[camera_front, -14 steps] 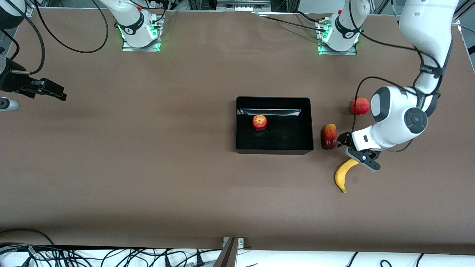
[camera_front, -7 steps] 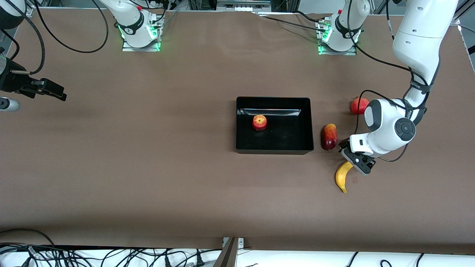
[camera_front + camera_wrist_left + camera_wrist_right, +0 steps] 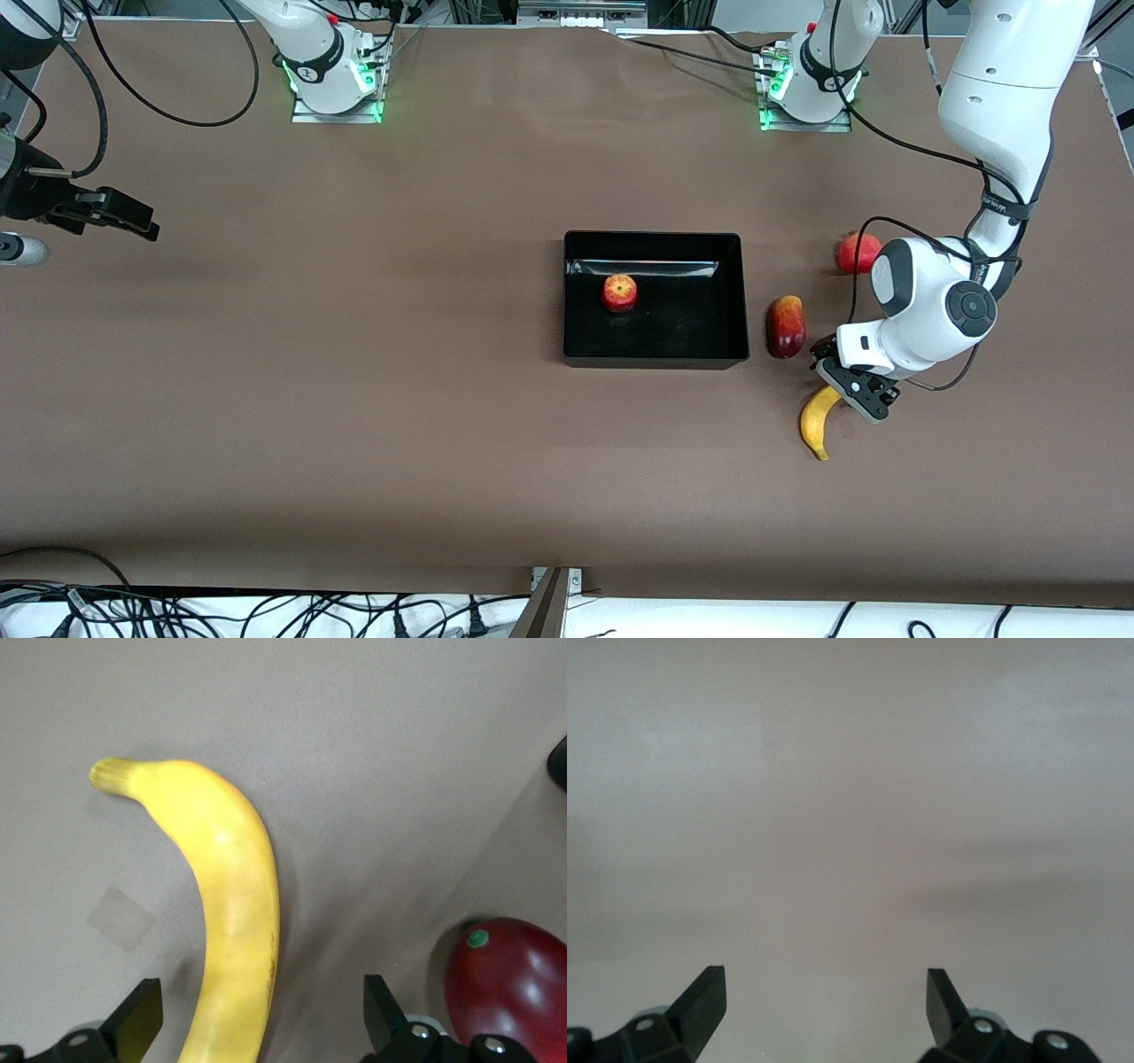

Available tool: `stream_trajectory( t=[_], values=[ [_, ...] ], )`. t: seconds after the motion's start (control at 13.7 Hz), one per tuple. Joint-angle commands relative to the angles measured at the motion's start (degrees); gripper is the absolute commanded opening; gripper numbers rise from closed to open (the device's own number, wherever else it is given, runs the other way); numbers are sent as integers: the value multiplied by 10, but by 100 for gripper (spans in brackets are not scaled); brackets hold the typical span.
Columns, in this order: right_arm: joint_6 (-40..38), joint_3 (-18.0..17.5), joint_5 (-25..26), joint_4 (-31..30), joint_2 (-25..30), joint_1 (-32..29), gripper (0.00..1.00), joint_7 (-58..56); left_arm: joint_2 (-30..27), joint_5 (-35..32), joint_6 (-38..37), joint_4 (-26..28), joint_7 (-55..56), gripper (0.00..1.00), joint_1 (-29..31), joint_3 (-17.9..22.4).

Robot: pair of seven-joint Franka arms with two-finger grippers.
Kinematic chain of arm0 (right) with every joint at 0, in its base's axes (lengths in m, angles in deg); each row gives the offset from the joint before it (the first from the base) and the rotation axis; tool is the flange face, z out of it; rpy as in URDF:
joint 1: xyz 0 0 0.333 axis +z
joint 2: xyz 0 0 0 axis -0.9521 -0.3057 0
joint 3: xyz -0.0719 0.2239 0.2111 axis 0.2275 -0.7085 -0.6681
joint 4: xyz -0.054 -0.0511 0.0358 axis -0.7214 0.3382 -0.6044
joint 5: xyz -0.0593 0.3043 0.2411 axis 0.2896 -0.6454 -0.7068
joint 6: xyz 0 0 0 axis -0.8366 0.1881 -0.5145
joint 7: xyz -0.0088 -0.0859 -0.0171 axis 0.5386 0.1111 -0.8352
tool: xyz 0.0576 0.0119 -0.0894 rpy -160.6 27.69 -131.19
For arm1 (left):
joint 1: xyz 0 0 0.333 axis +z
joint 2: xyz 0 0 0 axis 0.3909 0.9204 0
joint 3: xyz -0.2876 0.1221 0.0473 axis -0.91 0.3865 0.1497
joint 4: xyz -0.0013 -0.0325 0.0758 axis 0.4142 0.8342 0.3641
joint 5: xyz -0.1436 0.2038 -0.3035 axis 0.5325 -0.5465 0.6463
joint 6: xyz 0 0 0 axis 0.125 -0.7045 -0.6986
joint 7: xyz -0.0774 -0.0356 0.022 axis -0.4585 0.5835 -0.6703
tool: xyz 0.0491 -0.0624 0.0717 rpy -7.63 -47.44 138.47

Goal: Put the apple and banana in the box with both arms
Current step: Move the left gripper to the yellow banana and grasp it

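The apple (image 3: 619, 292) sits inside the black box (image 3: 732, 297) in the middle of the table. The yellow banana (image 3: 817, 424) lies on the table toward the left arm's end, nearer the front camera than the box. My left gripper (image 3: 848, 383) is open and low over the banana's thicker end. In the left wrist view the banana (image 3: 232, 904) runs between the two spread fingers, and neither touches it. My right gripper (image 3: 111, 215) is open and empty, waiting over the table's edge at the right arm's end; its wrist view (image 3: 824, 1005) shows only bare table.
An elongated dark red-and-orange fruit (image 3: 786, 326) lies between the box and my left gripper; it also shows in the left wrist view (image 3: 509, 979). A plain red round fruit (image 3: 857, 252) lies farther from the front camera, beside the left arm.
My left arm has come down and shifted slightly toward the front camera, bringing the open gripper lower over the banana's end. The right arm has not moved.
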Motion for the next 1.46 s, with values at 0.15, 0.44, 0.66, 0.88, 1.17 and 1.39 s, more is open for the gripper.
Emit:
stream_trajectory(
  t=[0.15, 0.44, 0.66, 0.88, 1.17, 1.39],
  values=[
    [-12, -6, -3, 13, -5, -6, 100, -6, 6, -3, -1, 3, 0, 100, -3, 1],
    [-13, -5, -3, 12, -5, -6, 100, -6, 9, -7, 0, 3, -1, 50, -4, 2],
    [-13, -5, -3, 12, -5, -6, 100, -6, 5, -6, -1, 3, 0, 0, -4, 1],
    [-13, -5, -3, 12, -5, -6, 100, -6, -45, -5, -14, 2, 16, 0, -4, 1],
    [-15, -5, -4, 12, -5, -6, 100, -6, -141, -3, -119, 4, 84, 0, -62, -6],
    [-15, -5, -4, 12, -5, -6, 100, -6, -179, -2, -179, 18, 203, 0, -142, -6]
  ],
)
